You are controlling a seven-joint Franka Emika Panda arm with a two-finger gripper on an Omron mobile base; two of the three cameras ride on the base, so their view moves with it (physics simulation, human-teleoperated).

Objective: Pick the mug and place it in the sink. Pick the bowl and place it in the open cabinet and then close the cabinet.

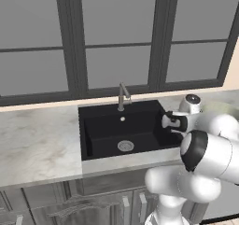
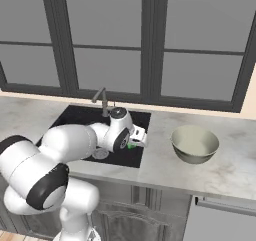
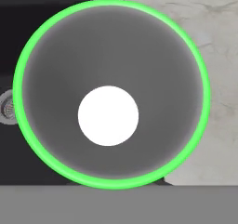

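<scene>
The jaws are clamped on the mug (image 2: 131, 145), holding it over the sink's (image 1: 100, 126) right edge, not yet set down. The bowl (image 2: 194, 143) waits on the worktop (image 2: 225, 165); cabinet steps remain.

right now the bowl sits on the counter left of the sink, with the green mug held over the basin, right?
Not quite: the bowl sits on the counter right of the sink, as the right base view shows. The green mug is indeed held over the basin.
</scene>
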